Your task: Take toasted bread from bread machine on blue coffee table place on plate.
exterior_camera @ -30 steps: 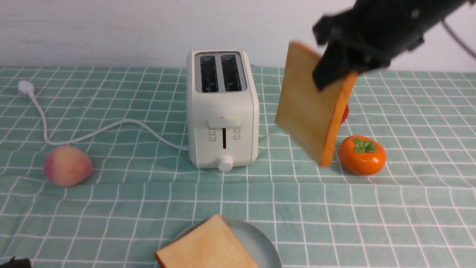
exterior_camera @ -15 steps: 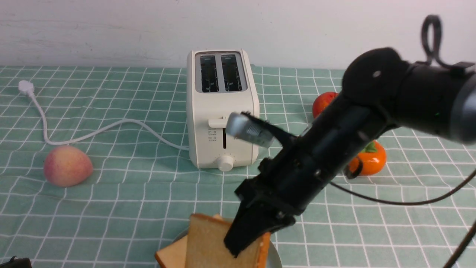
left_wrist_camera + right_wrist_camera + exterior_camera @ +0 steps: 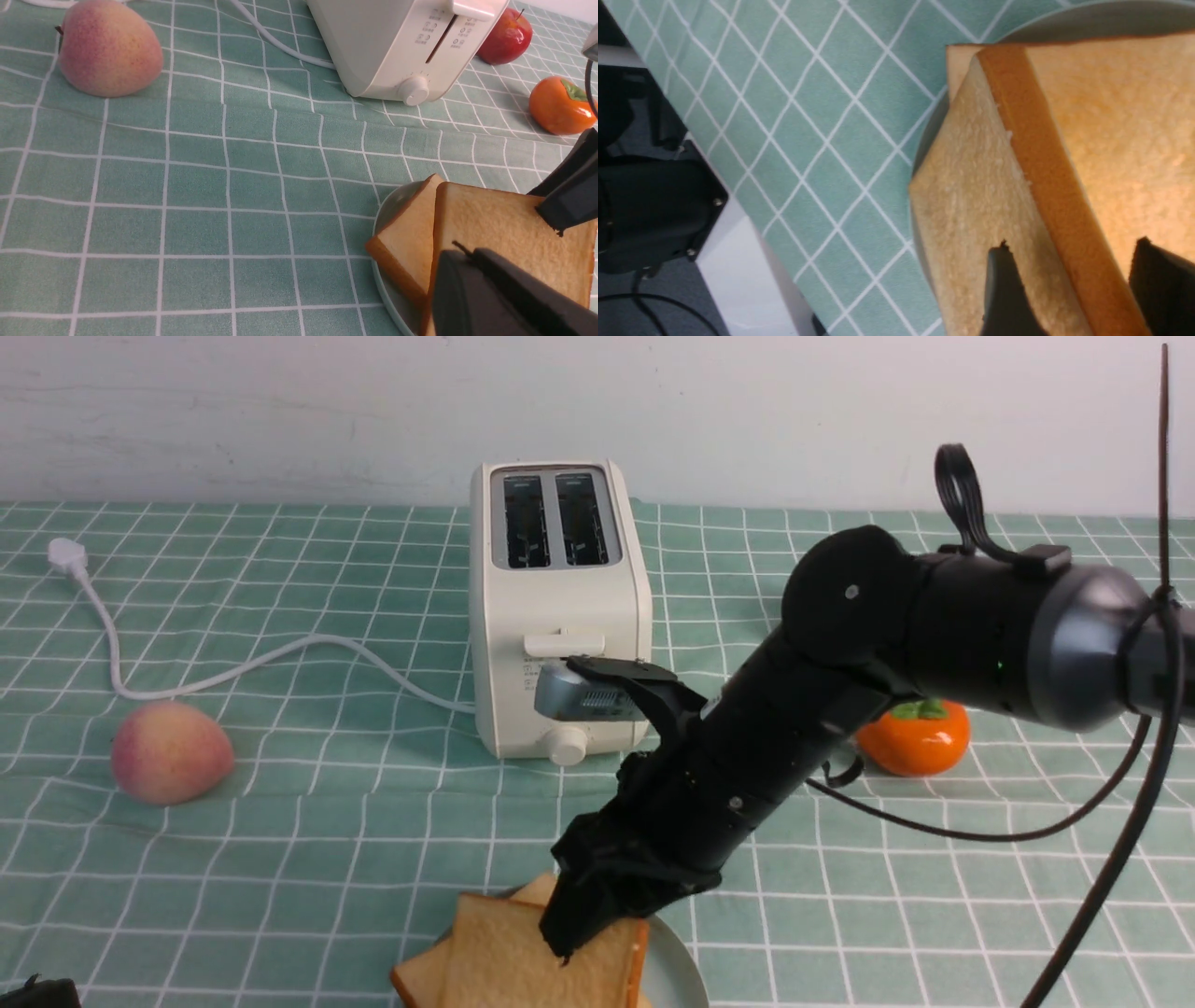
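Toasted bread [image 3: 504, 957]: two square porous golden slices overlapping on round plate [image 3: 677, 975].

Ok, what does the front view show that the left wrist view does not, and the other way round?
Only the front view: the two empty slots, the plug and the whole right arm. Only the left wrist view: a red apple, which the arm hides in the front view. Both: the toaster, the peach, the persimmon, and two toast slices stacked on the plate, with the right gripper over them.
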Controlling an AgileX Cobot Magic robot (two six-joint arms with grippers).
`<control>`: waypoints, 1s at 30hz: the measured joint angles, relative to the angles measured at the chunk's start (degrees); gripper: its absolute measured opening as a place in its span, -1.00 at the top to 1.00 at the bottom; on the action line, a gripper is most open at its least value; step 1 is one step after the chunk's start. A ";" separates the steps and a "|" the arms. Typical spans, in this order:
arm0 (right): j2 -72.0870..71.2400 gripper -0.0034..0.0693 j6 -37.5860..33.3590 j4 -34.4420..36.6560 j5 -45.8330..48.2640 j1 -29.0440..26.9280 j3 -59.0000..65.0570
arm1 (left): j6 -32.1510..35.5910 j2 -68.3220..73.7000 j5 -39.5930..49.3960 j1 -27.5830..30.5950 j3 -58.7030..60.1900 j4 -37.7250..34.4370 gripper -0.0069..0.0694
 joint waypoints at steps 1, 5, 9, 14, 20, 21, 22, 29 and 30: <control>-0.07 -0.21 0.06 -1.46 0.01 -0.31 -0.24 | 0.00 0.00 -0.13 0.00 0.00 0.00 0.86; -2.02 -0.21 4.91 -11.83 1.20 -2.14 -4.79 | 0.00 0.00 -0.45 0.00 0.00 -0.05 0.86; -7.10 0.05 15.42 -24.52 5.43 -3.80 -10.47 | 0.00 0.00 -0.50 0.00 0.00 -0.05 0.86; -20.14 0.72 27.21 -44.70 9.20 -4.23 -17.01 | 0.00 0.00 -0.50 0.00 0.00 -0.05 0.86; -42.16 0.95 35.39 -55.58 8.67 -4.23 -13.92 | 0.00 0.00 -0.89 0.00 0.00 -0.05 0.86; -46.04 0.95 36.25 -56.03 7.80 -4.23 -11.54 | 0.00 0.00 -1.01 0.00 0.00 -0.05 0.86; -46.04 0.95 36.46 -56.10 7.80 -4.23 -11.54 | 0.00 0.00 -1.07 0.00 0.00 -0.05 0.86; -78.42 0.93 40.50 -60.38 -13.17 -4.23 22.84 | 0.00 0.00 -1.66 0.00 0.00 -0.21 0.86; -80.06 0.93 40.64 -60.63 -14.73 -4.23 24.97 | 0.00 0.00 -1.66 0.00 0.00 -0.22 0.86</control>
